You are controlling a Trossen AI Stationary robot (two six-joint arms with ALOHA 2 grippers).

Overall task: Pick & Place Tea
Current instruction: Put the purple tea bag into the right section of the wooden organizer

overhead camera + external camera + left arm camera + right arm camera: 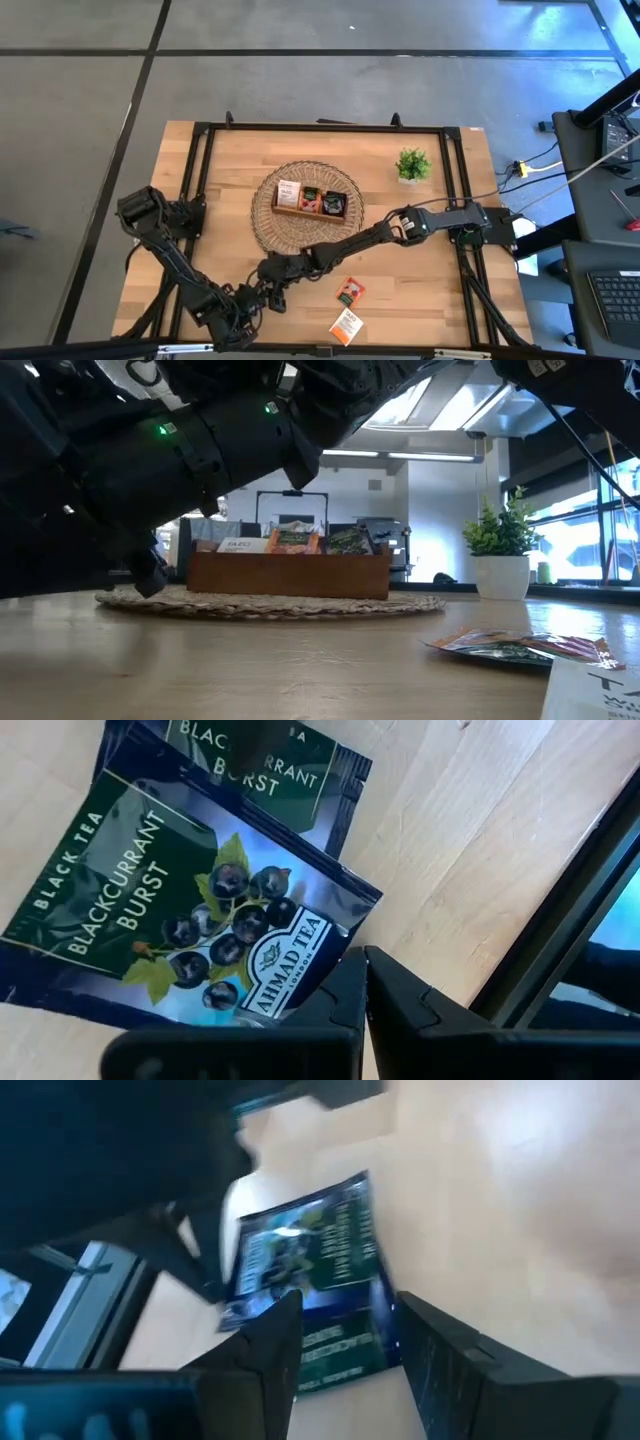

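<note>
A dark blackcurrant tea sachet (200,910) is caught in my left gripper (365,982), which is shut and stands near the table's front, left of centre (272,296). A second dark sachet (260,765) shows behind the first. My right gripper (350,1360) reaches in from the right (268,270), open, with one finger on either side of the dark sachet's (310,1260) other end. More tea stands upright in the wooden tray (310,213) on the woven mat (262,232). My left gripper pinches the dark sachet at its edge beside the brand label (318,982), between its two shut fingers. The fingers come steeply from above. Whether the second sachet is caught too, and whether the sachet is clear of the table, does not show. My right gripper: I cannot tell whether its fingers (270,1350) touch the sachet.
Two loose sachets lie on the table to the right of the grippers, an orange one (350,291) and a white-and-orange one (345,325). A small potted plant (412,165) stands at the far right. A black frame (200,160) borders the tabletop.
</note>
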